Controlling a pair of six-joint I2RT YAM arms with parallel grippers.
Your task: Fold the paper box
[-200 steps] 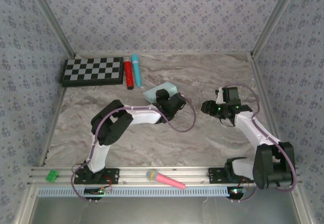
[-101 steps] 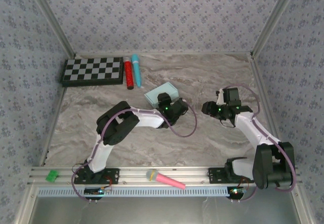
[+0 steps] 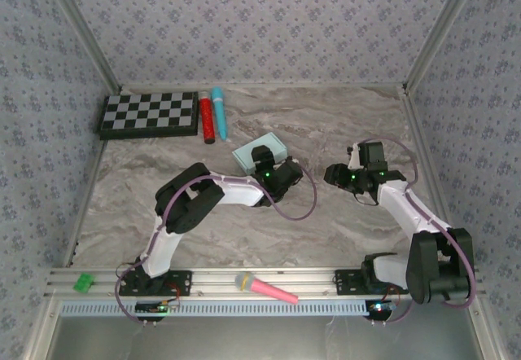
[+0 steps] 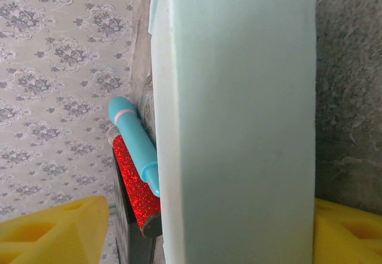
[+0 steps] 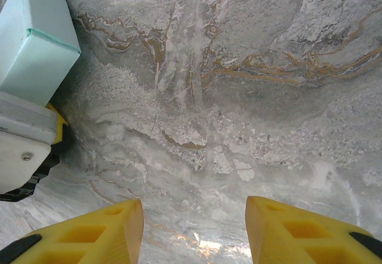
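Observation:
The paper box [image 3: 246,156] is a small closed pale aqua box lying on the marble table, just right of the markers. My left gripper [image 3: 262,160] straddles it from the near side. In the left wrist view the paper box [image 4: 239,126] stands between the yellow fingers [image 4: 54,228]; the left one is clear of its side and the right one sits at its edge, so the left gripper [image 4: 206,222] is open. My right gripper [image 3: 334,173] hovers to the box's right, open and empty. In the right wrist view the right gripper [image 5: 194,222] is over bare table, with the paper box [image 5: 36,43] at upper left.
A checkerboard [image 3: 149,114] lies at the back left with a red glitter marker [image 3: 207,118] and a turquoise marker [image 3: 218,111] beside it. A pink microphone-shaped thing [image 3: 264,287] and a green piece [image 3: 83,282] lie on the front rail. Walls enclose three sides.
The left gripper's jaws have spread apart off the box, which now rests on the table. The left arm's elbow has shifted right. The right arm has barely moved.

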